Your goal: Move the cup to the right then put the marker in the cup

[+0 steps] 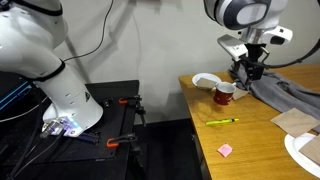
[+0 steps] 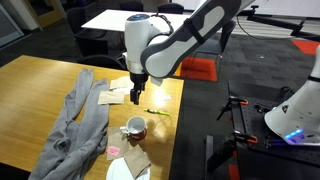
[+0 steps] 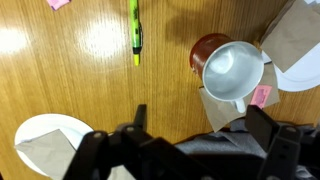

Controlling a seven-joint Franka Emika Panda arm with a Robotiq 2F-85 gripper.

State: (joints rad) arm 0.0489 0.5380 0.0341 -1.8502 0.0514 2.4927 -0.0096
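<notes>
The cup, a dark red mug [image 1: 224,94] with a white inside, stands on the wooden table near its far edge. It also shows in the second exterior view [image 2: 135,127] and in the wrist view [image 3: 228,68], handle toward the grey cloth. The yellow-green marker [image 1: 222,122] lies flat on the table a short way from the cup, seen also in an exterior view [image 2: 157,112] and the wrist view [image 3: 135,30]. My gripper [image 1: 247,68] hovers above the table beside the cup [image 2: 137,95]. Its fingers are spread wide and empty [image 3: 200,125].
A grey cloth [image 1: 290,95] lies crumpled beside the cup [image 2: 75,125]. A flat white plate [image 1: 207,80] sits behind the cup. A white plate with a napkin [image 3: 45,140], a small pink square [image 1: 226,150] and brown paper [image 1: 295,120] are also on the table.
</notes>
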